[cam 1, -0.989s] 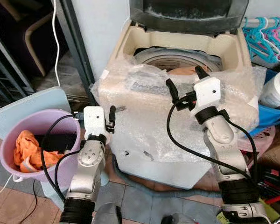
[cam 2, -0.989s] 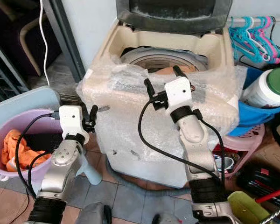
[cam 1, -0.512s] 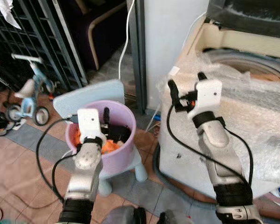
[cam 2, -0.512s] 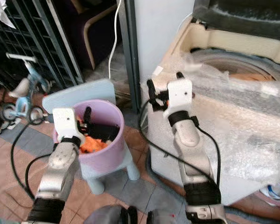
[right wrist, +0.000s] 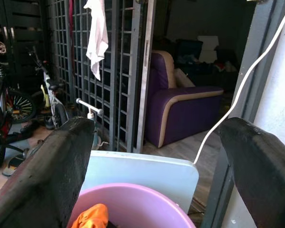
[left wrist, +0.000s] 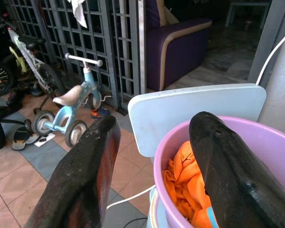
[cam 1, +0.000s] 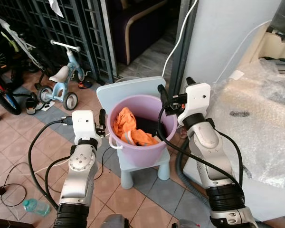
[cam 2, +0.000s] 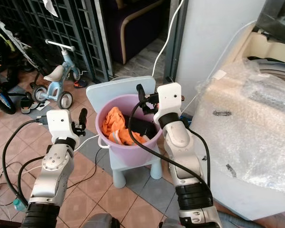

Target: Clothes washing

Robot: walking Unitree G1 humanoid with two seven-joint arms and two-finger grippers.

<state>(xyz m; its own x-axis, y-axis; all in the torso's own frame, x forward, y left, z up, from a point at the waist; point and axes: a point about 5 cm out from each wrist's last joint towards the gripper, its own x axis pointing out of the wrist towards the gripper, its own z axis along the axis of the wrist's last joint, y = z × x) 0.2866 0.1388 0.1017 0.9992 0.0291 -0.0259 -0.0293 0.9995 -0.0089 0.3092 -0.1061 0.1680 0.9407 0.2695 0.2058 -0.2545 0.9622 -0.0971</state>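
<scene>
Bucket (cam 1: 141, 153) of orange clothes (cam 1: 131, 132) at 12 o'clock on small stool (cam 1: 147, 168). Left gripper (left wrist: 156, 175) and right gripper (right wrist: 159, 156) spread wide, empty. Risk: clumsy grab tips bucket off.

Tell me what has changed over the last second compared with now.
The view has swung to the robot's left: from facing the washing machine to facing the purple bucket on its small chair. Both arms came round with it, the left gripper and right gripper staying open and empty. The orange clothes remain in the bucket.
</scene>
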